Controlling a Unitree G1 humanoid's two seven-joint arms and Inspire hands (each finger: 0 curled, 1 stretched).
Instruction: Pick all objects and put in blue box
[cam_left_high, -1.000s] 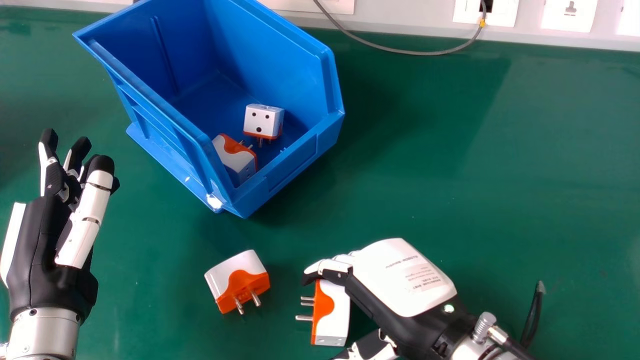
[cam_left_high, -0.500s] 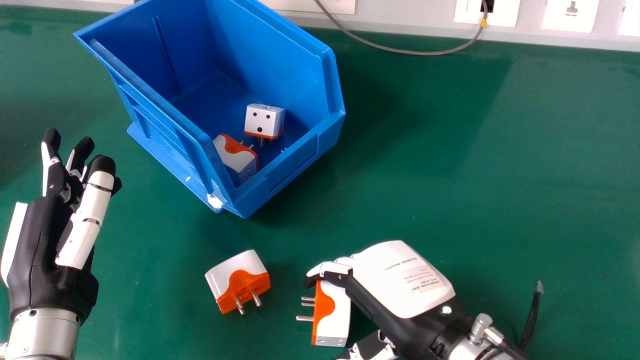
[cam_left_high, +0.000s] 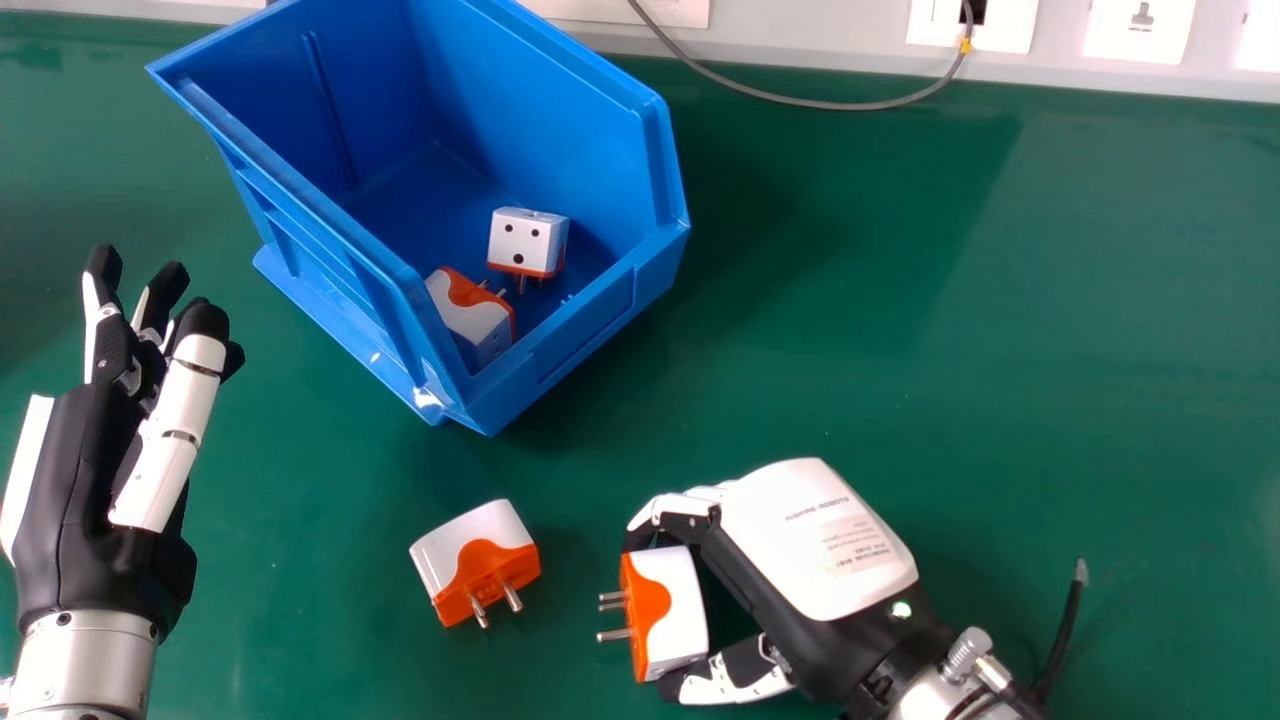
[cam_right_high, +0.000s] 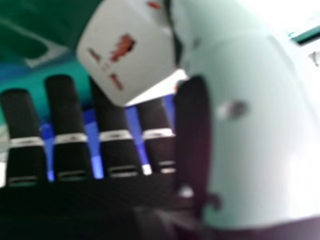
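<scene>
Our right hand (cam_left_high: 800, 560) holds a plug (cam_left_high: 680, 610) between its fingers and thumb, over the near part of the surface (cam_left_high: 900, 330); we cannot tell whether the plug touches that surface. It is a chunky white block with an orange side whose border curves in a wave, and three metal prongs stick out of it toward the left. In the right hand view we see a white face with reddish openings, tilted above the black fingers.

To its left, apart from it, a loose plug (cam_left_high: 475, 560) rests on the surface, white and rounded on top, orange on the pronged side, two prongs turned toward the near edge.

We see the blue box (cam_left_high: 590, 340) by the surface's far edge, left of the middle, with its low wall between our held plug and the box floor. In there, one white plug (cam_left_high: 528, 240) shows three round holes, and an orange-and-white plug (cam_left_high: 475, 315) leans in the near corner. A grey cable (cam_left_high: 800, 103) loops over the far edge from a wall socket (cam_left_high: 975, 30). Our left hand (cam_left_high: 85, 510) is over the surface's left side, fingers extended.
</scene>
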